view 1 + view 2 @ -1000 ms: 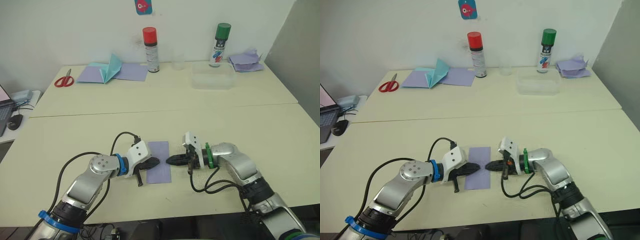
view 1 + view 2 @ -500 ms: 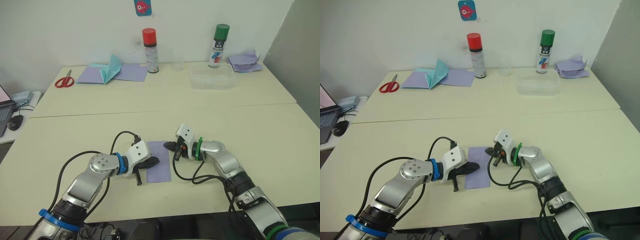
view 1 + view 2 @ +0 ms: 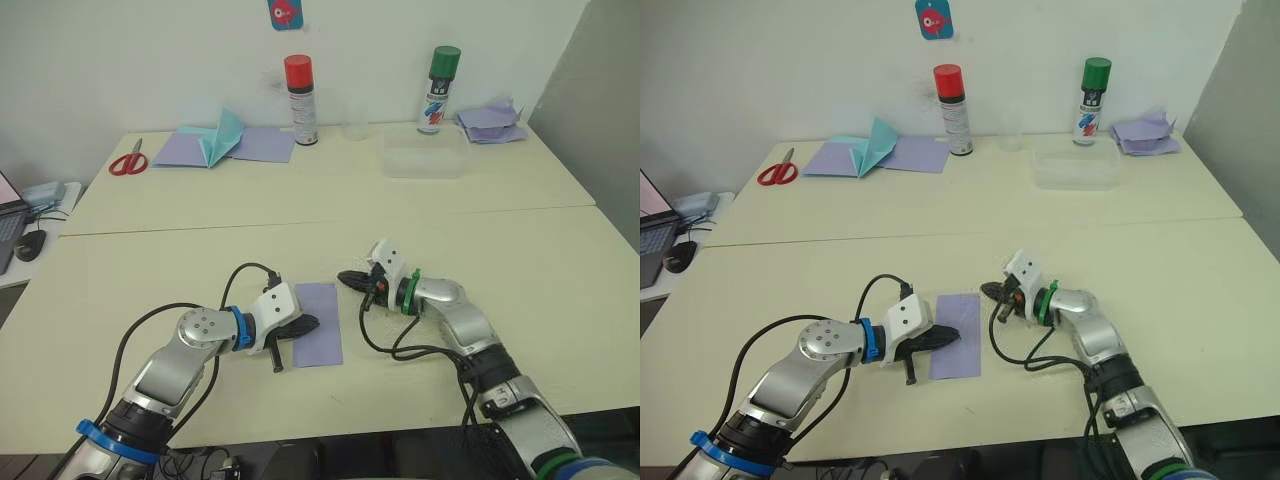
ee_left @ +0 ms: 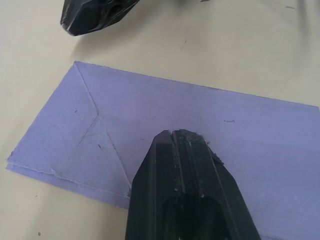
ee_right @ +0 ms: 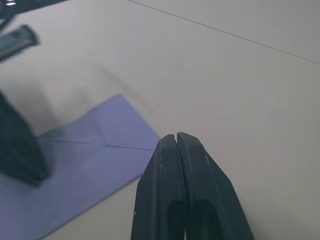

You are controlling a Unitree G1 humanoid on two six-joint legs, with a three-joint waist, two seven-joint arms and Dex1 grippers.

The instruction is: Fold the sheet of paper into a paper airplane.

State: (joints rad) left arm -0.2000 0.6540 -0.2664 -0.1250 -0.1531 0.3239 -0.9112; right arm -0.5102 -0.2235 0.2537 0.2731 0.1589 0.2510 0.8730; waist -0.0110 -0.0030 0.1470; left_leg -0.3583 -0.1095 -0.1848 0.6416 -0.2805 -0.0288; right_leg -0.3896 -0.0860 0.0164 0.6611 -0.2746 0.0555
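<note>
**Right gripper moves clear of the sheet**

The right gripper point(image 3: 347, 277) has swung away from the sheet's right edge toward one o'clock — its black fingers pressed together, holding nothing, just off the far right corner. The folded pale lavender sheet of paper point(image 3: 318, 323) lies flat on the cream table point(image 3: 150, 270), unmoved. The left gripper point(image 3: 308, 323) still rests on the sheet from nine o'clock — fingers closed, tips pressing the paper down without pinching it.
</note>
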